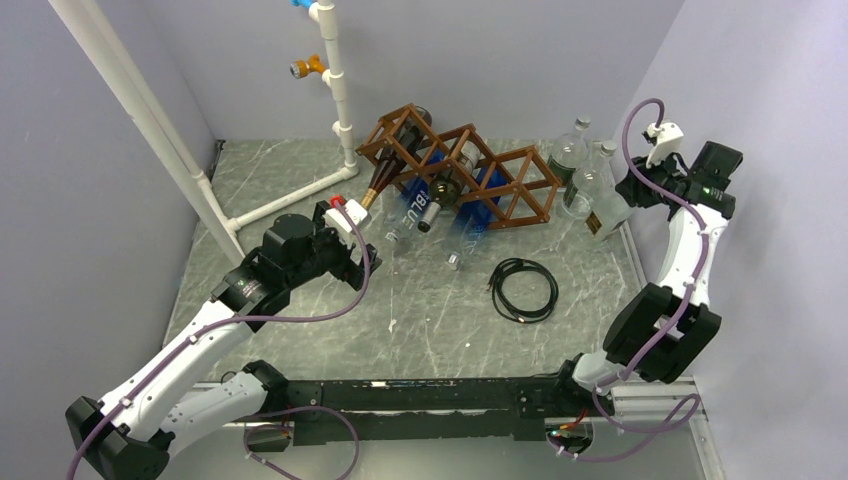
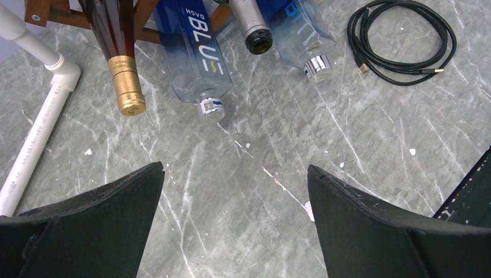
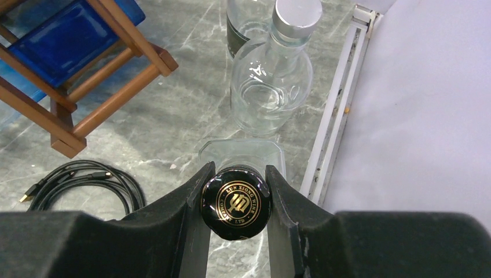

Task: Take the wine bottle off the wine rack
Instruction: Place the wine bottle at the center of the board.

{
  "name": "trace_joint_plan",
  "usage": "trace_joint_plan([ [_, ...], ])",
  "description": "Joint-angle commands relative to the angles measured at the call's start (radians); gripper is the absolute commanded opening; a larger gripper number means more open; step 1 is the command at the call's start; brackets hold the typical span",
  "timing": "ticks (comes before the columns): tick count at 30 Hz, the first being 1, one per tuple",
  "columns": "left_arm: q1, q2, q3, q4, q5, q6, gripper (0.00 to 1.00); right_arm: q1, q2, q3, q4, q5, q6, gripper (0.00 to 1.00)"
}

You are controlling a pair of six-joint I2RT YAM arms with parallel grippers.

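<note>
The brown wooden wine rack (image 1: 505, 180) stands at the back middle and shows in the right wrist view (image 3: 87, 81). A dark wine bottle with a gold foil neck (image 2: 124, 75) lies in its left cell (image 1: 378, 185), neck towards me. My left gripper (image 2: 234, 174) is open and empty above bare table, just short of that neck (image 1: 360, 255). My right gripper (image 3: 238, 169) is shut on the black, gold-printed cap (image 3: 236, 202) of a clear glass bottle (image 1: 608, 205) to the right of the rack, outside it.
Two blue bottles (image 2: 197, 52) (image 2: 304, 40) and a silver-necked bottle (image 2: 255, 29) also lie in the rack. Other clear bottles (image 3: 272, 75) stand by the right wall. A coiled black cable (image 1: 523, 288) lies in front. A white pipe frame (image 1: 340, 90) stands at the left.
</note>
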Motion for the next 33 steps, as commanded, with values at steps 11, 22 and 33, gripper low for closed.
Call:
trace_joint_plan([
  [11, 0.005, -0.016, 0.009, 0.023, 0.018, 0.005, 1.00, -0.007, 0.033, 0.092, 0.119, -0.033, 0.001, 0.34],
  [22, 0.006, -0.018, 0.009, 0.023, 0.019, 0.005, 0.99, -0.007, 0.001, 0.073, 0.138, -0.039, 0.018, 0.77],
  [33, 0.005, -0.021, 0.008, 0.023, 0.020, 0.004, 1.00, -0.007, -0.086, 0.064, 0.153, -0.070, 0.052, 0.88],
])
